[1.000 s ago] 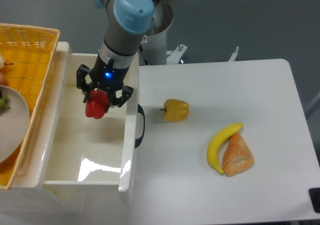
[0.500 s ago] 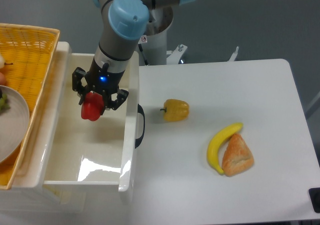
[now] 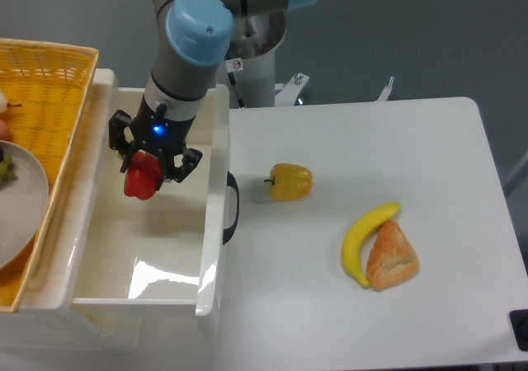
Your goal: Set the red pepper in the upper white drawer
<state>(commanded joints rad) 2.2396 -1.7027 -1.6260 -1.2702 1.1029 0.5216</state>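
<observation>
Glossy, lumpy red pepper gripped in the jaws above the smooth upper white drawer.

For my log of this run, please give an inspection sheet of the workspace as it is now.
Surface: white table, no spills seen.
Job's things: red pepper held over the open white drawer, not yet released.
Clutter: yellow pepper; banana touching bread; yellow basket with a plate.
Tool: tool shut on the red pepper.
Cables: black cable at the robot base, behind the drawer.
Surroundings: grey wall, robot base behind the table.
</observation>
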